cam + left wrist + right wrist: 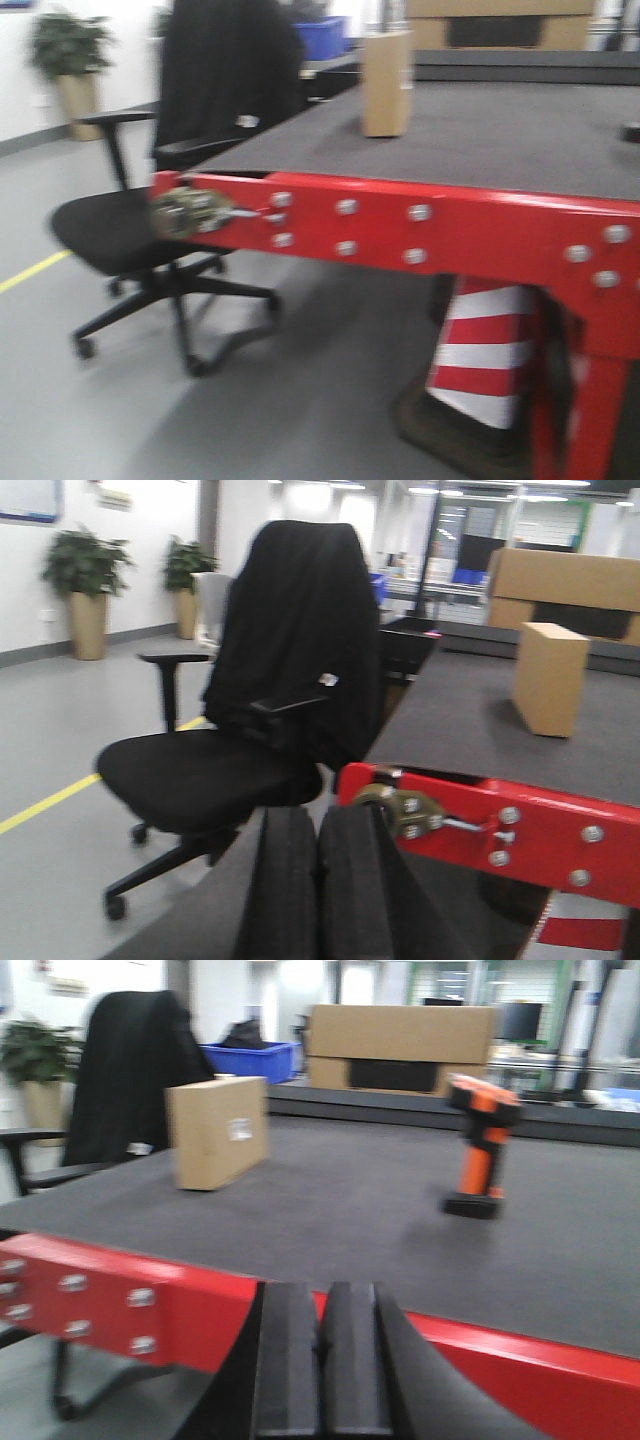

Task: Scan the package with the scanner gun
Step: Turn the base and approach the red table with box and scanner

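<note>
The package, a small brown cardboard box with a white label, stands upright on the grey table top, left of centre. It also shows as the package in the front view and the package in the left wrist view. The scanner gun, black and orange, stands on its foot to the right of it. My right gripper is shut and empty, low in front of the table's red edge. My left gripper is shut too, beside the table's left corner.
A black office chair draped in dark cloth stands left of the table. The table's red frame has a metal latch at its corner. A striped cone sits under it. Larger cardboard boxes line the far edge.
</note>
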